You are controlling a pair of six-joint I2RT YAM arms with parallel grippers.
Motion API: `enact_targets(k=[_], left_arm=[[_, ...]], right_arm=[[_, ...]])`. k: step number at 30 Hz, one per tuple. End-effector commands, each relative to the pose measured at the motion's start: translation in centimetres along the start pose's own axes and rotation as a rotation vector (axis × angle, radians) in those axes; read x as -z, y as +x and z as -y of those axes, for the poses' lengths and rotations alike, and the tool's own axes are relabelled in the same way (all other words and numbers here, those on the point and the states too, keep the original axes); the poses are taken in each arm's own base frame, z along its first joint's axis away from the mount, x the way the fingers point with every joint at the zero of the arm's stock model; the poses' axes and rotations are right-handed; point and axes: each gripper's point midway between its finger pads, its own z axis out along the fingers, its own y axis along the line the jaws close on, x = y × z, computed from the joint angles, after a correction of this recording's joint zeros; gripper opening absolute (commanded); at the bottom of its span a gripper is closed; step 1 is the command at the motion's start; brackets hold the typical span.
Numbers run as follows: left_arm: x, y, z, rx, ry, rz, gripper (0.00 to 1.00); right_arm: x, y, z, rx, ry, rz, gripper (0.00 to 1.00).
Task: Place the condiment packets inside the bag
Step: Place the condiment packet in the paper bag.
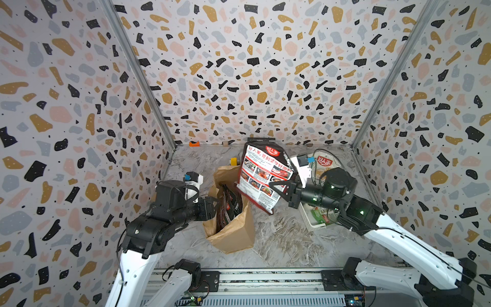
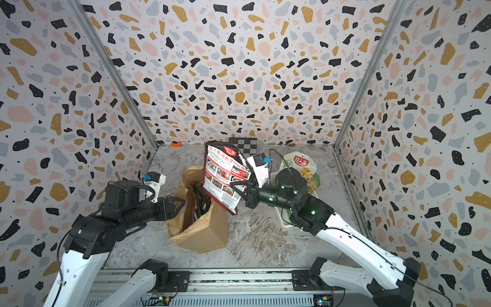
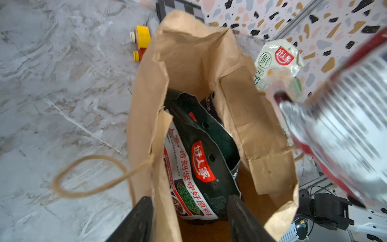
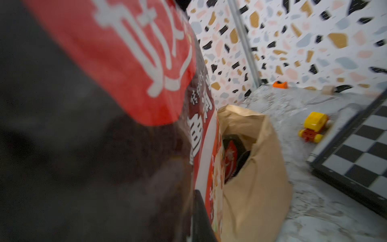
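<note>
- Closest in both top views, at 6 o'clock, runs the rail [image 1: 265,277] that carries both arms. Beyond it the bag [image 1: 233,236] stands mid-table [image 1: 287,239], with its mouth open and its sides creased.
- Left tool [image 2: 180,204] sits at the bag's 9 o'clock, at the rim, with its jaws apart.
- Right tool [image 1: 275,187] is clamped on a red packet [image 1: 261,170]. It holds the packet upright in the air at the bag's 1 o'clock, with the lower edge near the rim and none of it inside.
- Dark packets [image 1: 229,206] stand on edge inside the bag. At 3 o'clock a basket [image 1: 309,222] carries a green packet [image 2: 303,166]; the right arm hides the rest of the basket.
- Left wrist view: the fingers [image 3: 138,218] straddle the bag's near wall, one outside and one inside, gripping nothing. Two packets show inside the bag. The front packet [image 3: 202,167] is glossy and dark, with a red logo and a crumpled top. A twisted handle [image 3: 88,176] droops outside over the table. The red packet is a blur beside the far wall.
- Right wrist view: the red packet [image 4: 104,83] fills most of the view, glossy and out of focus. The bag's mouth [image 4: 251,134] lies just past its edge, with a dark packet inside.
- Progress, as a judgement: at least two packets are in, one is on its way, and at least one waits in the basket. Whether more lie under the arm I cannot tell.
</note>
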Motion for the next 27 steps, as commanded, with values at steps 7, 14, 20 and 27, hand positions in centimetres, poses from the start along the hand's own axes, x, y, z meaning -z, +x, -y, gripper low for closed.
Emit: enact_targets(k=[7,14,20,27], left_arm=[[1.6,0.8,-2.9,-0.056,-0.163,0.041,0.45],[5.1,-0.5,-3.3,-0.071,-0.218,0.181,0.49],[4.4,0.9,-4.3,-0.065,-0.259,0.125,0.53],[1.4,1.4,-2.7,-0.037,-0.124,0.069,0.55]], right_arm=[[-3.5,-2.6,-6.2,0.006,-0.046,0.105,0.0],[-5.8,-2.0,-7.8,0.025,0.029,0.077,0.0],[-8.9,-0.4,-6.3,-0.043,0.105,0.067,0.0],[-9.3,-0.1,-3.9,-0.056,0.236,0.089,0.0]])
